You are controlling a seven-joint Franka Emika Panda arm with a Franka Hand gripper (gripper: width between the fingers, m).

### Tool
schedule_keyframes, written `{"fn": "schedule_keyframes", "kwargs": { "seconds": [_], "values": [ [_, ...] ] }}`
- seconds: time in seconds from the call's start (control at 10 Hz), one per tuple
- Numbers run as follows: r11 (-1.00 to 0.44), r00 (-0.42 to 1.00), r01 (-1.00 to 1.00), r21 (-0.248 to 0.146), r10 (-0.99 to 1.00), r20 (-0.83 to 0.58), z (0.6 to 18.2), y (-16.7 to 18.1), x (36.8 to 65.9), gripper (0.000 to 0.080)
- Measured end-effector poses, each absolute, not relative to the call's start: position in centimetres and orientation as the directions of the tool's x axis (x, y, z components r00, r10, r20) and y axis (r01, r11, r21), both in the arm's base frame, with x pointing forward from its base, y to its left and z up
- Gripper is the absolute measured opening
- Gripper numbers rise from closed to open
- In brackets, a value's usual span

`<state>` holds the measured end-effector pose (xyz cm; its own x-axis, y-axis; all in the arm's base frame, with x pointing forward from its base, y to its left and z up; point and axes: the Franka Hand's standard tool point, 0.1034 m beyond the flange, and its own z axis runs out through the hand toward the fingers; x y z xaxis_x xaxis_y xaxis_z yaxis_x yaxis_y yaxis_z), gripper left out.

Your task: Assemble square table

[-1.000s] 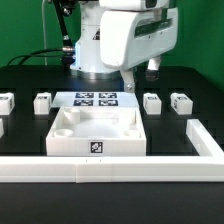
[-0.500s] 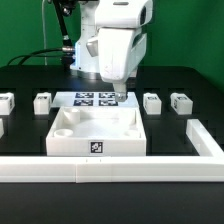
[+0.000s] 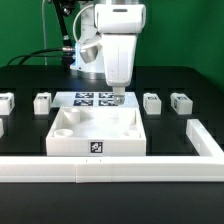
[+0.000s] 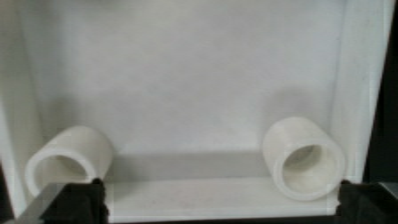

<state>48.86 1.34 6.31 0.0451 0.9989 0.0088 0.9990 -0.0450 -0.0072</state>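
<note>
- Outer left leg (image 3: pixel 5 101) stands at the desk's (image 3: pixel 30 75) left edge in the exterior view, with the inner left leg (image 3: pixel 42 100) near it.
- Marker board (image 3: pixel 95 100) lies mid-desk, and the tabletop (image 3: pixel 95 132) lies just in front of it, near the front rail (image 3: pixel 110 170).
- Pincer (image 3: pixel 118 97) hangs spread and empty above the tabletop's far rim; the wrist view shows two sockets (image 4: pixel 306 157) in the tabletop.
- Inner right leg (image 3: pixel 152 102) and outer right leg (image 3: pixel 181 101) stand right of the board.
</note>
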Motion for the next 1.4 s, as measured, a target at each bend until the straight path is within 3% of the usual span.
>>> {"fn": "schedule_keyframes", "kwargs": {
  "seconds": [0.5, 0.8, 1.1, 1.4],
  "values": [
    [-0.061, 0.061, 0.998, -0.017, 0.998, 0.008, 6.0, 0.9, 48.5, 0.0650],
    [-0.023, 0.024, 0.999, -0.037, 1.000, 0.019, 3.2, -0.2, 44.6, 0.0650],
    [-0.033, 0.035, 0.998, -0.058, 0.999, 0.027, 1.1, -0.3, 43.5, 0.0650],
    [-0.046, 0.048, 0.997, -0.060, 0.998, 0.027, 0.9, -0.2, 43.5, 0.0650]
  ]
}}
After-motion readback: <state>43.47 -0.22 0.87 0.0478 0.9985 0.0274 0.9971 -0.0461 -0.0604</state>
